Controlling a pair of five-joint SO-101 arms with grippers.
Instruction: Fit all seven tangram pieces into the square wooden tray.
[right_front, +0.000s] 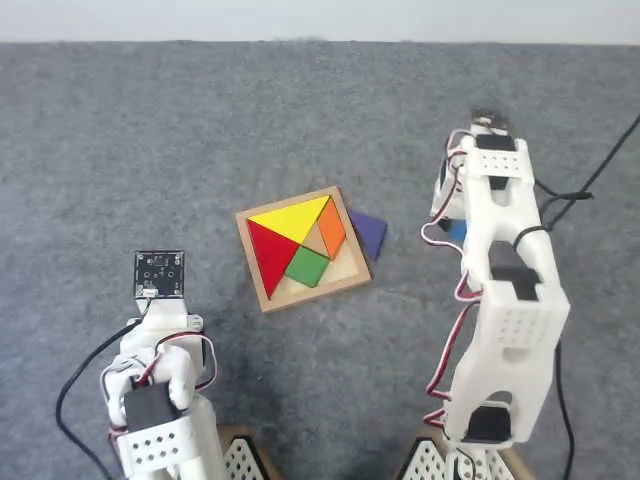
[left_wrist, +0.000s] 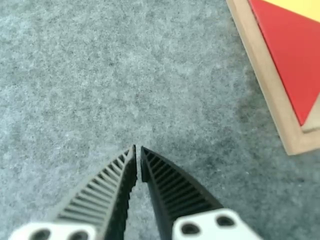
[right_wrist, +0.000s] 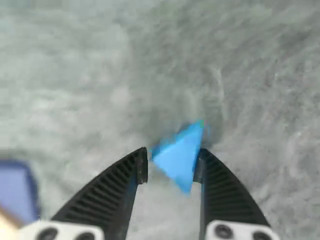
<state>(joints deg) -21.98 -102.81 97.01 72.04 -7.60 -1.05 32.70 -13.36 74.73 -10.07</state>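
Note:
The square wooden tray (right_front: 258, 285) lies mid-table holding a yellow triangle (right_front: 290, 217), a red triangle (right_front: 266, 252), a green square (right_front: 307, 266) and an orange piece (right_front: 332, 228). A purple piece (right_front: 369, 233) rests on the mat against the tray's right side. My right gripper (right_wrist: 172, 162) has its fingers pressed on both sides of a small blue triangle (right_wrist: 180, 152), which peeks out beside the right arm (right_front: 457, 232). My left gripper (left_wrist: 138, 150) is shut and empty over bare mat, near the tray's corner (left_wrist: 280, 125).
Grey carpet-like mat (right_front: 150, 150) covers the table. The right arm (right_front: 505, 270) stretches along the right side; the left arm (right_front: 160, 380) sits folded at the near left. The purple piece (right_wrist: 15, 185) lies close to the right gripper.

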